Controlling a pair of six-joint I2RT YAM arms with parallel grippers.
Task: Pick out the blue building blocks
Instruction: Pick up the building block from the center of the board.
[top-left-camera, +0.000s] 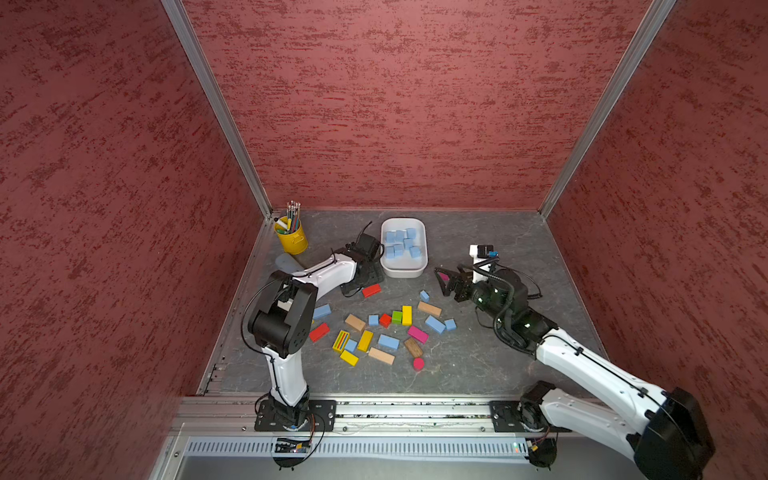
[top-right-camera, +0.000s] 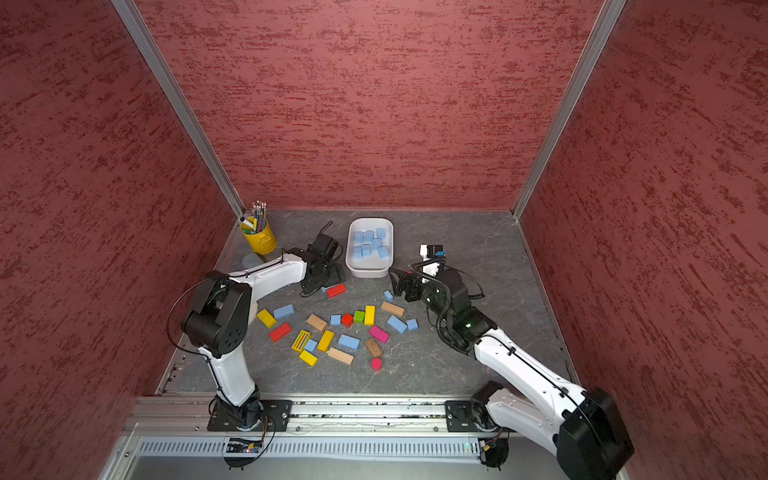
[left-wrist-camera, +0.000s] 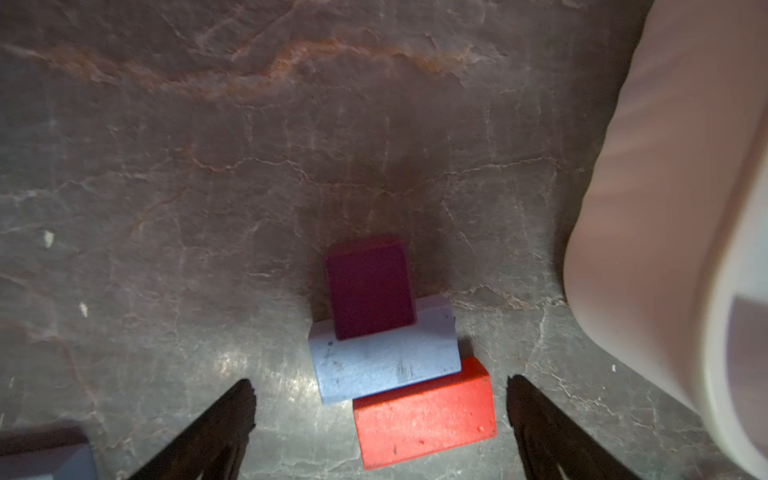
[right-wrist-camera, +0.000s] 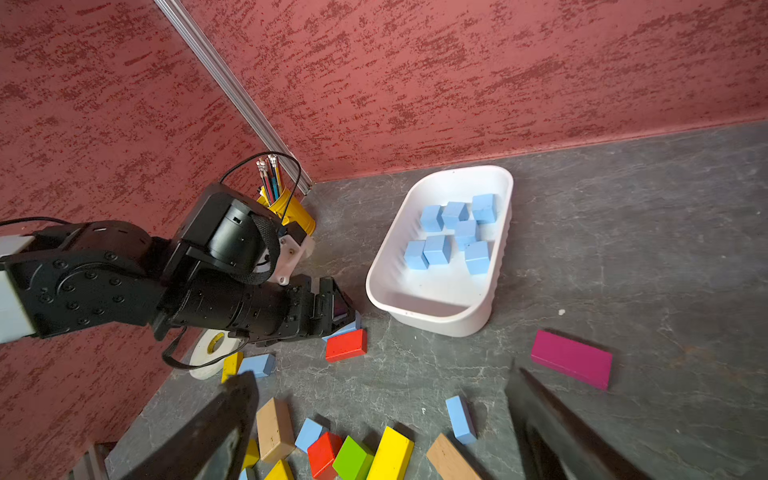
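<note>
Blue building block (left-wrist-camera: 386, 365) lies low in the centre of the left wrist view, long axis crosswise, just ahead of the left fingers (left-wrist-camera: 220, 419), which stand wide apart either side. A purple block (left-wrist-camera: 370, 286) overlaps its far edge; a red block (left-wrist-camera: 424, 419) touches its near one. Bare bench (left-wrist-camera: 166, 208) lies left, the white tray (left-wrist-camera: 665, 208) crowds right. Right fingers (right-wrist-camera: 232, 415), apart too, hang farther off.

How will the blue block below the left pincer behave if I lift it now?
Likely rigid and light: the blue block looks like painted wood with flat faces. The dark purple block seems to rest partly on it and would probably slide off. The red block against its edge may shift.
</note>
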